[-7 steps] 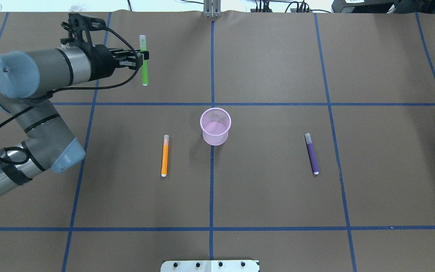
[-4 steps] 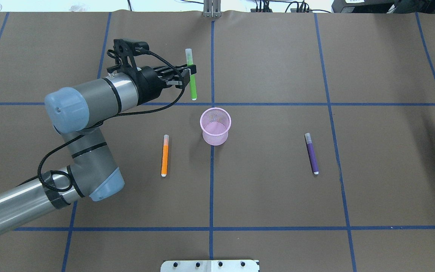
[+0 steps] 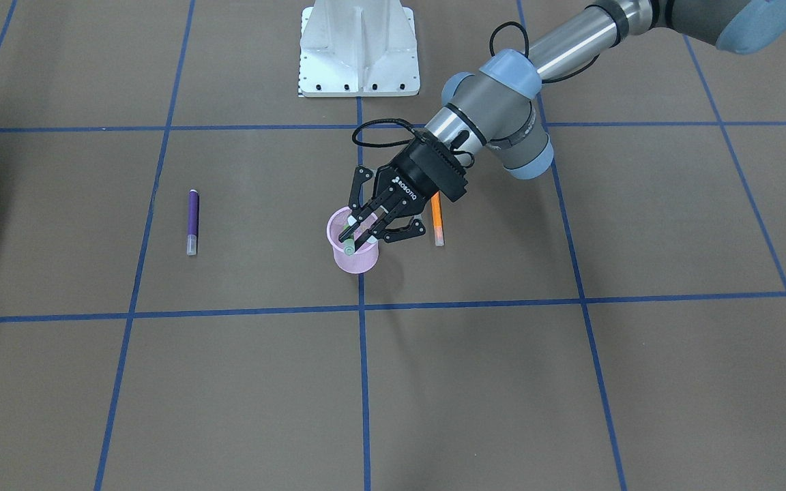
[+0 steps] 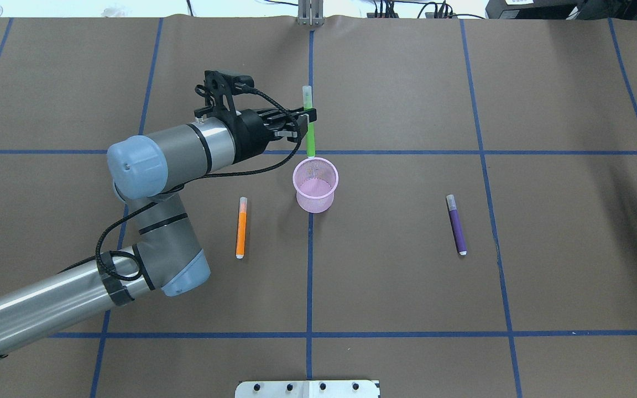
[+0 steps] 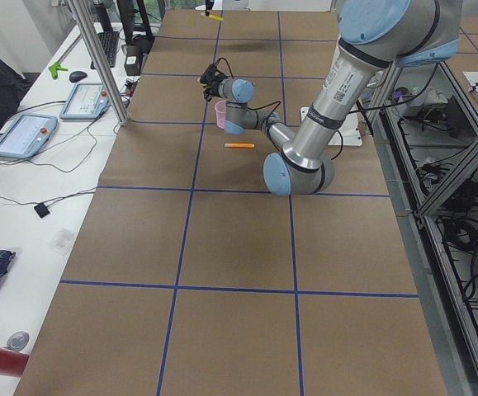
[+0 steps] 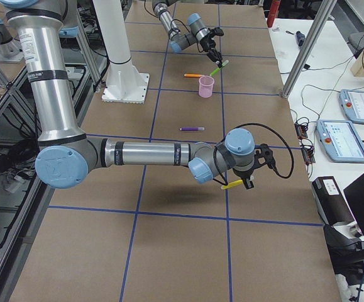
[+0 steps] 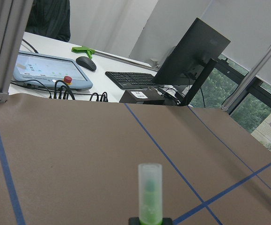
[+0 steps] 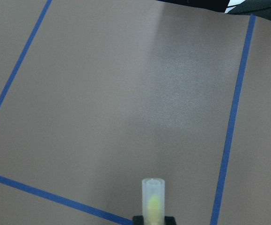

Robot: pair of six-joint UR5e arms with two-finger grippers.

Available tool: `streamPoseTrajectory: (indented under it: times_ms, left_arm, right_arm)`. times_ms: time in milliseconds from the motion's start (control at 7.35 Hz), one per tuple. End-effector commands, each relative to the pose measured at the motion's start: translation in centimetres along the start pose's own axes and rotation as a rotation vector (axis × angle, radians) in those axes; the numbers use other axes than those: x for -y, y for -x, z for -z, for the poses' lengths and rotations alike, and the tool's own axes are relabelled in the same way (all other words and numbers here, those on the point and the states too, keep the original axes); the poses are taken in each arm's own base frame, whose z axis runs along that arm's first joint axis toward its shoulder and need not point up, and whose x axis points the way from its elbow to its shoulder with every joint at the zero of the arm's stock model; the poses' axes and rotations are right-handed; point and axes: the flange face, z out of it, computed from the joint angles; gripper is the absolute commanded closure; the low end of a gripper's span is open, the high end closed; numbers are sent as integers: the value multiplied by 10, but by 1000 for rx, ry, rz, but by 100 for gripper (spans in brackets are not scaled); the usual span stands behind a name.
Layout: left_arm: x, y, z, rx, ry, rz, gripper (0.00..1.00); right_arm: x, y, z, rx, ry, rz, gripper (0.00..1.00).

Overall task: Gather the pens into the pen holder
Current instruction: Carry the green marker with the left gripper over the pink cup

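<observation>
We're over a brown paper table (image 4: 407, 276) with a blue tape grid. The left claw (image 4: 308, 118) is clamped across the green pen (image 4: 311, 142), a little above its middle. We see the pen's long axis tilted: frosted whitish cap up and away from the robot, bare end down at the far rim of the pink mesh cup (image 4: 316, 188) just below the claw. The orange pen (image 4: 241, 228) lies flat, back toward the robot from the claw, with its cap pointing away. The purple pen (image 4: 456, 224) lies well off beyond the cup. The right claw (image 6: 244, 181) grips the yellow pen (image 6: 231, 185) clear of the table.
</observation>
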Motion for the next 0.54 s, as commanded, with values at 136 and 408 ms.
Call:
streamPoseTrajectory:
  times_ms: [136,408]
  left_arm:
    - [-21,4,-7,11,35,-20,100]
    - [-32,6,-10,17,50,-19,100]
  right_arm:
    - [5,4,1,13,-2,-4,100]
    - [6,8,4,24,-6,2,100]
